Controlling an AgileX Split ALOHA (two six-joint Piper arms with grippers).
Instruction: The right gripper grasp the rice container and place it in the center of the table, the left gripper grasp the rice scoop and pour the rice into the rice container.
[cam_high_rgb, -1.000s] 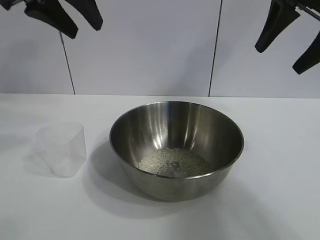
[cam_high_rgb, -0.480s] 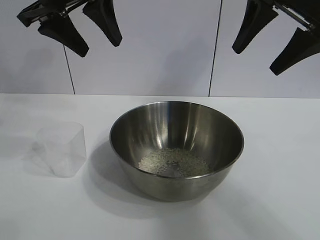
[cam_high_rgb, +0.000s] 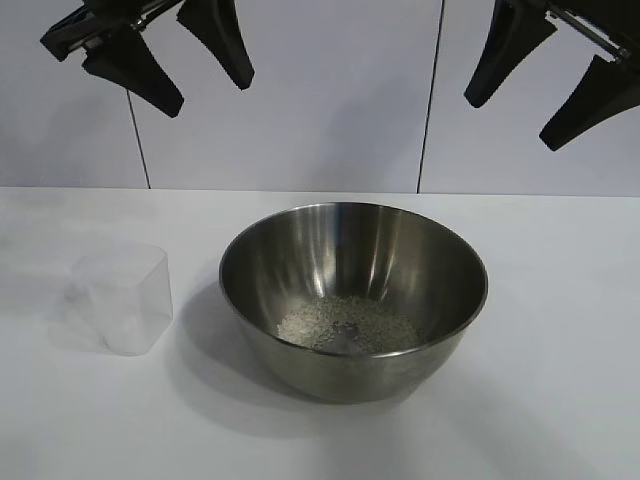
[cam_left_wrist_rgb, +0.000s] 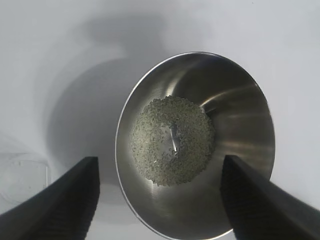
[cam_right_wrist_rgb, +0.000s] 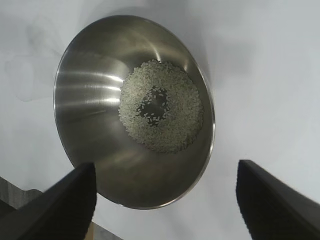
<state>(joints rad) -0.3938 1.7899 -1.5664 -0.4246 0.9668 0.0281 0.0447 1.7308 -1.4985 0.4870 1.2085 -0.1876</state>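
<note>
At the frame's upper left, the left gripper (cam_high_rgb: 170, 62) is hanging spread and empty (nearer arm), the rice scoop (cam_high_rgb: 122, 298) sitting upright directly below it.

The left pincer (cam_high_rgb: 170, 68) now hangs lower and a little further toward the middle than a second ago, its fingers spread wider apart. The right pincer (cam_high_rgb: 525, 105) has shifted inward toward the centre, showing more of both fingers, and has not moved since half a second ago.
</note>
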